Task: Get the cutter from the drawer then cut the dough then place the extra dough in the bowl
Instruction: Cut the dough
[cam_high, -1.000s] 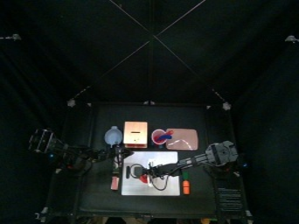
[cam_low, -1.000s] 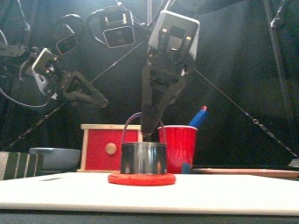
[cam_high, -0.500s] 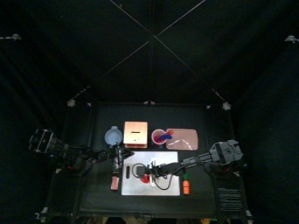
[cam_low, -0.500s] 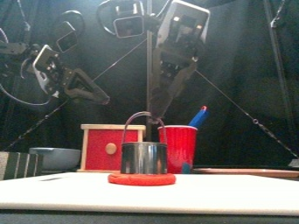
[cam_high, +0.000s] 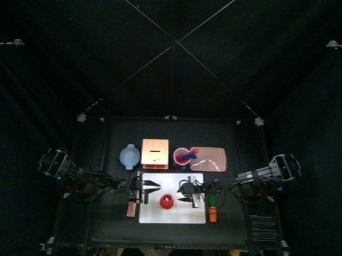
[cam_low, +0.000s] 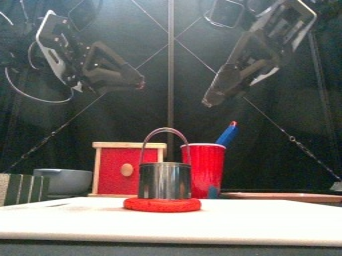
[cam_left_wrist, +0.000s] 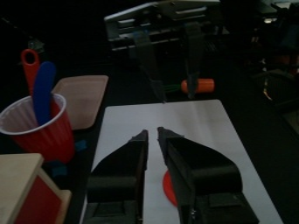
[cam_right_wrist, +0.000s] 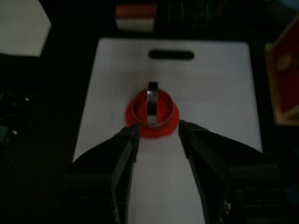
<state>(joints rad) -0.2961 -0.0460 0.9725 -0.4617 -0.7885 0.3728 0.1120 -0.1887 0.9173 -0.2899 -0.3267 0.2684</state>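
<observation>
- Your left claw (cam_left_wrist: 153, 133) hangs high above the left end of the white cutting board (cam_high: 187, 180). Its jaws are pressed almost together, with only a thin slit between them, and they hold nothing.
- Your right claw (cam_right_wrist: 158, 129) hangs high above the right end of the board. Its jaws are spread wide and empty, and they point down toward the cutter.
- The round metal cutter (cam_low: 166, 180) stands upright on the red dough (cam_low: 163, 205). Neither claw touches it.
- You find the dough lying flat on the board, a little left of the middle and toward the near edge.
- On the far part of the surface (cam_high: 107, 215), behind the board, stands the pale wooden box (cam_low: 128, 168). The blue-grey bowl (cam_low: 60, 180) is just left of it.
- Right of the box you see the red cup (cam_low: 205, 170) at the left end of the pink tray (cam_high: 214, 157), with a blue knife (cam_low: 226, 133) standing in it.
</observation>
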